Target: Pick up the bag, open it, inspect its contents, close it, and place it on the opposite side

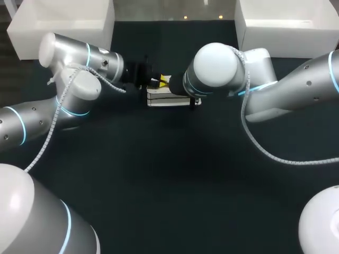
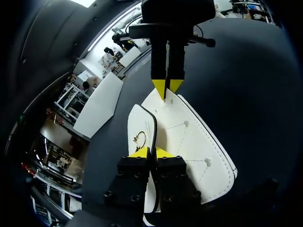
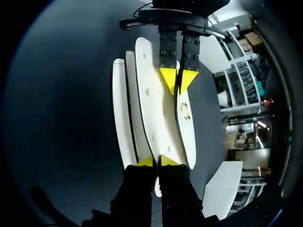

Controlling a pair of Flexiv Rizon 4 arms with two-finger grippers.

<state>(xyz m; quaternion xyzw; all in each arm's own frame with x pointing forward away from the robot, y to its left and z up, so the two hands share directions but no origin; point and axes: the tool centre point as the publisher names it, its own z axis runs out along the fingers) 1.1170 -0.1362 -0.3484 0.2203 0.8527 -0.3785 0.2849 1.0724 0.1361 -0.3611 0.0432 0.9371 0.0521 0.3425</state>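
A flat white bag (image 1: 168,99) with black trim lies on the dark table between my two arms. In the left wrist view my left gripper (image 2: 151,152) is shut on the black-edged rim of the bag's (image 2: 189,142) flap at its near end. At the far end my right gripper (image 2: 166,87) pinches the bag. The right wrist view shows my right gripper (image 3: 156,161) shut on a white panel of the bag (image 3: 151,109), and my left gripper (image 3: 178,80) opposite, nipping the flap. Seen from the head camera, my left gripper (image 1: 162,81) meets the bag's back edge, and the right wrist hides its own fingers.
A white bin (image 1: 63,26) stands at the back left of the table and another white bin (image 1: 288,24) at the back right. Both arms crowd the middle over the bag. Dark table surface (image 1: 175,180) stretches in front.
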